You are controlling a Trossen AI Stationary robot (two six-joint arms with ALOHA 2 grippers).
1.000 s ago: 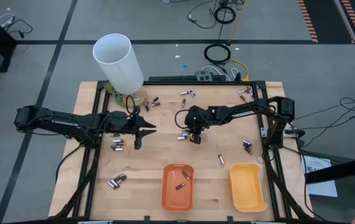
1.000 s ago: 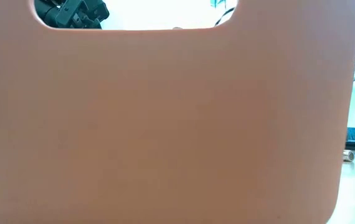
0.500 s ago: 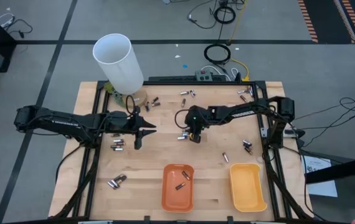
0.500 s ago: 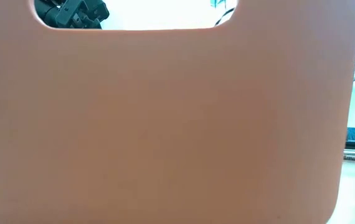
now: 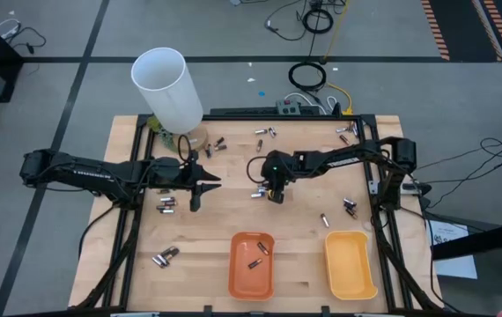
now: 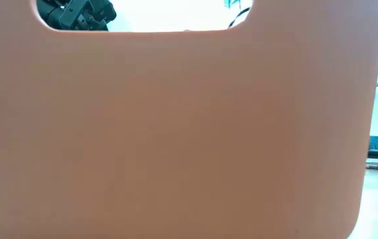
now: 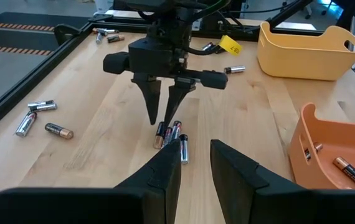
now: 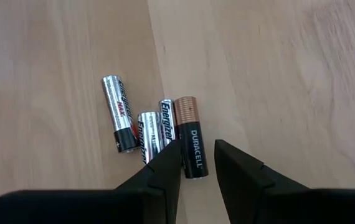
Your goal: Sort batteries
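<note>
Four cells: a small cluster (image 8: pixel 156 130) lies directly under the right gripper (image 5: pixel 275 193), three silvery and one dark with a coppery end (image 8: pixel 189 137).
Left gripper (image 5: pixel 196 185): parked left of the cluster, well apart; fingers parted with a narrow gap, grasping nothing.
Right gripper: nose-down over the cluster, fingers parted a little, tips straddling the dark cell's near end, not gripping anything.
Orange tray (image 5: pixel 251 264): below the right gripper, already holding two batteries (image 5: pixel 258 255).
Yellow tray (image 5: pixel 350 264): further right, no cells seen inside.
Loose batteries: scattered around both grippers, e.g. one just left of the yellow tray (image 5: pixel 325 219).
Risk 1: the cells touch side by side, so a finger may land on the neighbouring silvery cell and roll or drag it.
Risk 2: a pinch near the cell's end could let it pivot and slip out.
Hidden: the low view is almost wholly blocked by the orange tray's wall.
Unclear: from above, cell types at the table's far edge.
</note>
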